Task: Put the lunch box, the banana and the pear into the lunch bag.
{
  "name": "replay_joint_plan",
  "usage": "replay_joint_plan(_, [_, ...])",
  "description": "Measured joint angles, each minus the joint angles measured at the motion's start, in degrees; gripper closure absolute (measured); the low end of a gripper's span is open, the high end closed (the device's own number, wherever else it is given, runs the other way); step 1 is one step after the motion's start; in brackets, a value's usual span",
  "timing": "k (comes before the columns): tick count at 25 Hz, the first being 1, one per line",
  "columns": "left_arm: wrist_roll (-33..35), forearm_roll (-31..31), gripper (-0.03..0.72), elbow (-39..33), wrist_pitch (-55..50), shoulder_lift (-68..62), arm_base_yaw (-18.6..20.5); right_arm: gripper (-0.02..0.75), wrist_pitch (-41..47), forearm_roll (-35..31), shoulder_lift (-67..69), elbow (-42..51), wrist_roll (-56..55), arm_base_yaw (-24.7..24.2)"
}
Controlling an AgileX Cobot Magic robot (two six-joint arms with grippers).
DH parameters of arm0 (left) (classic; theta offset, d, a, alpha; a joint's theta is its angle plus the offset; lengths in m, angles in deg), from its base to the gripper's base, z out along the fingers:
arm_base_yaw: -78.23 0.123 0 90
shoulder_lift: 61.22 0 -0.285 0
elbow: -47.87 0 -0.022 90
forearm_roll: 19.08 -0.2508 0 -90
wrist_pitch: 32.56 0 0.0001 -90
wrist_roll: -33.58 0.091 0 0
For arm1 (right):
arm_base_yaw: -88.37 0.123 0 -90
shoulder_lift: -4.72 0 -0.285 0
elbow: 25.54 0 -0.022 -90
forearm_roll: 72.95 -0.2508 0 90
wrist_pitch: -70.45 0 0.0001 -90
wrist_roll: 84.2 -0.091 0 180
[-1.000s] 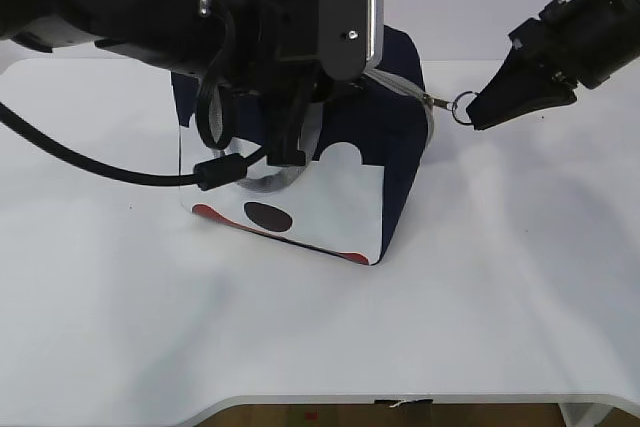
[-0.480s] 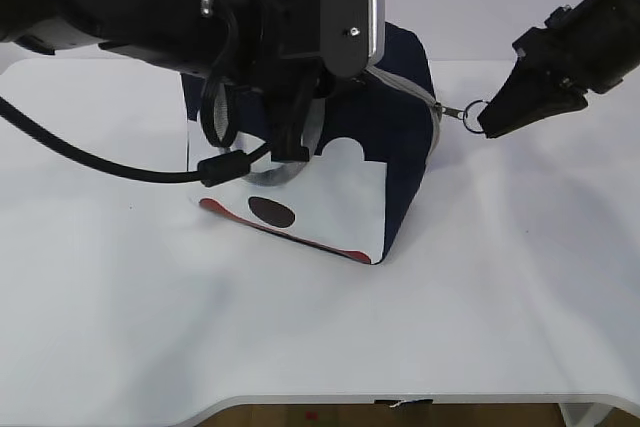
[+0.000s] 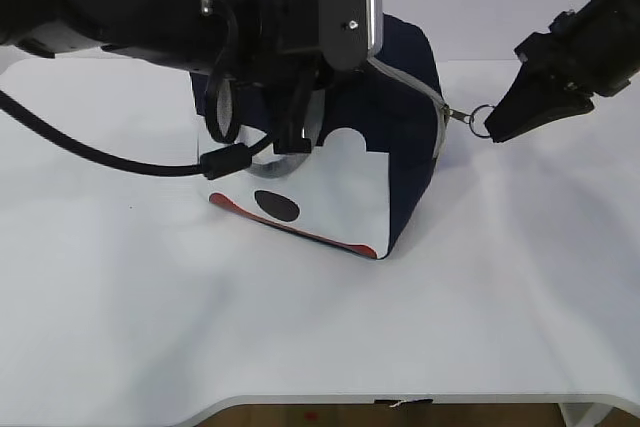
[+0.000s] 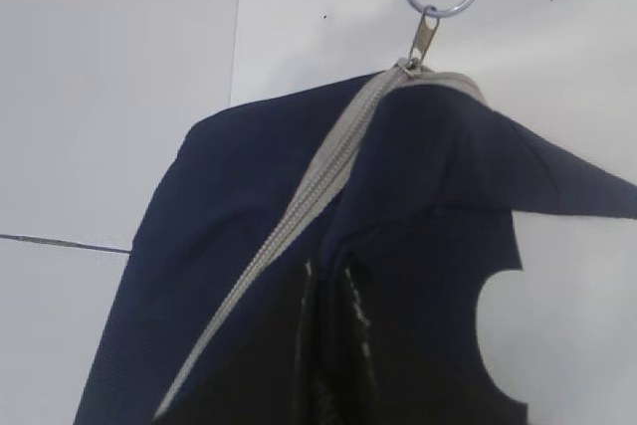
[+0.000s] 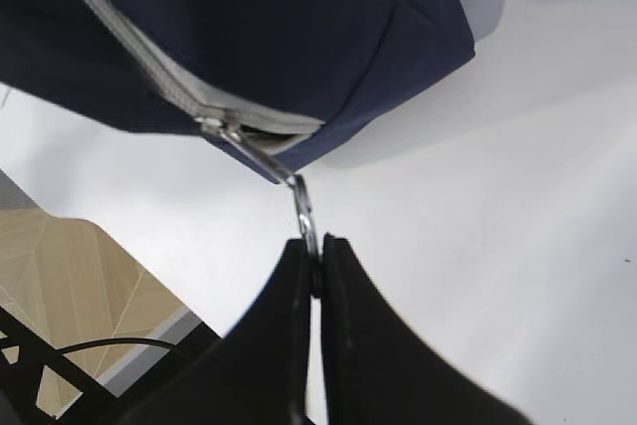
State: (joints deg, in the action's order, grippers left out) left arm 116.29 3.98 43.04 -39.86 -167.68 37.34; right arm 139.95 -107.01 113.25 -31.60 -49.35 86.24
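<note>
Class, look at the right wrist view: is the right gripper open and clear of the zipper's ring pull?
No, the right gripper is shut on the ring pull.

Two matte black arms with silver screws, a looping black cable [image 3: 120,162], tapered black fingers [image 5: 343,345].

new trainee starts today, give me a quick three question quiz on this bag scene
1. True or false: the right gripper has its jaws pinched on the ring pull of the zipper.
2. Which food items lie on the table outside the lunch bag? A) a banana B) a pear C) none in view
3. Fill in: the left gripper grips the bag at its ____ side, by the zipper.

Key:
1. True; the ring sits between the closed jaws in the right wrist view.
2. C; only the bag and the two arms show on the table.
3. Top; the left arm covers the top of the bag in the exterior view.
</note>
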Motion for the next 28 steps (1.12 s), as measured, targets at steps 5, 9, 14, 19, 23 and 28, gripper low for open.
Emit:
replay_joint_plan(5, [0.0,0.1,0.671,0.0,0.2,0.0,0.4,0.731,0.0,0.1,0.0,0.2,-0.3,0.0])
replay_joint_plan(9, [0.0,0.5,0.671,0.0,0.2,0.0,0.4,0.731,0.0,0.1,-0.2,1.7,-0.4,0.0])
replay_joint_plan(14, [0.0,0.5,0.671,0.0,0.1,0.0,0.4,0.731,-0.2,0.1,-0.4,3.4,-0.4,0.0])
replay_joint_plan(19, [0.0,0.5,0.671,0.0,0.0,0.0,0.4,0.731,-0.4,0.1,-0.4,5.3,-0.4,0.0])
replay_joint_plan(23, [0.0,0.5,0.671,-0.1,0.0,0.0,0.4,0.731,-0.8,0.2,-0.4,6.3,-0.5,0.0])
replay_joint_plan(28, [0.0,0.5,0.671,-0.1,0.0,0.0,0.5,0.731,-1.2,0.5,1.9,6.3,-0.5,0.5])
